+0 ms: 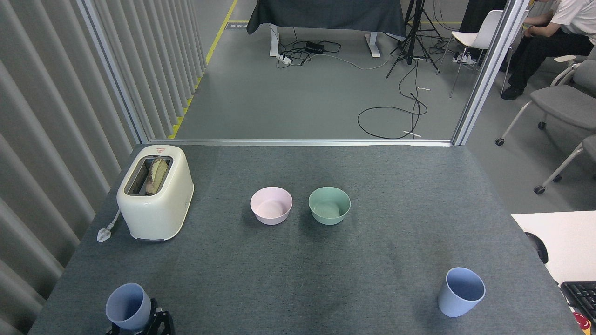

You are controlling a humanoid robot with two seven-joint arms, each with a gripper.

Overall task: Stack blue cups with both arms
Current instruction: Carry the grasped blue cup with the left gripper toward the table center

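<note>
Left pincer (139,324) at near-left blue cup (127,306), grip unclear.

blue cups (461,291): matt, smooth plastic
bench (372,260): grey, rough felt-like cloth
toaster (156,193): cream, glossy plastic
pink bowl (271,205): matt plastic

No text legible; small red mark on toaster (155,191) top, unreadable

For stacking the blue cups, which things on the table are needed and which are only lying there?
Needed:
- left blue cup
- right blue cup
- left gripper, close beside the left cup

Only lying there:
- pink bowl
- green bowl
- toaster
</note>
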